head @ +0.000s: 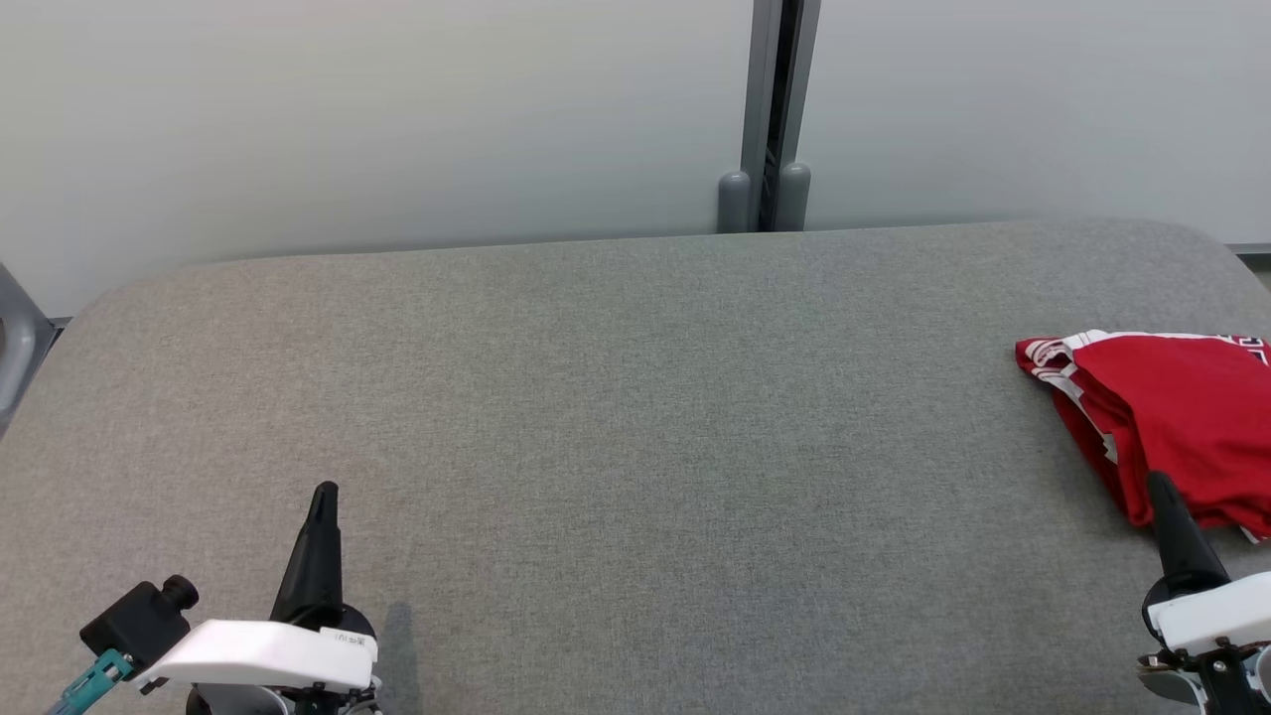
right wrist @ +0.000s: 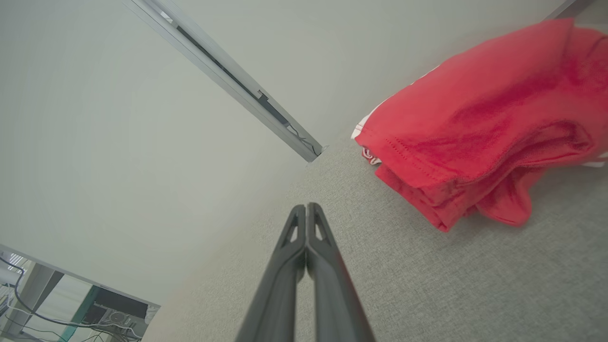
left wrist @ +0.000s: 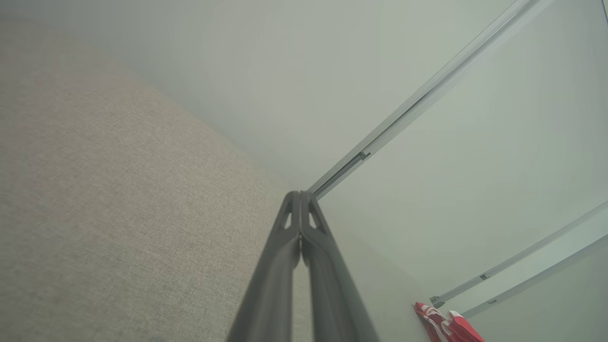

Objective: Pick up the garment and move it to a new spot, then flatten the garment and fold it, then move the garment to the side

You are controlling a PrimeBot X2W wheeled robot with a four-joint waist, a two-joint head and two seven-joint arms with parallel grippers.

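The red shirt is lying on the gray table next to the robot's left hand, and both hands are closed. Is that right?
Nearly. The red shirt lies next to the right hand, not the left hand, as the head view shows. The rest holds: it is on the gray table, and both hands are closed.

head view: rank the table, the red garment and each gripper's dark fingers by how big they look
1. table, by far the largest
2. red garment, though cut off by the right edge
3. left gripper's fingers and right gripper's fingers: look alike, so unranked
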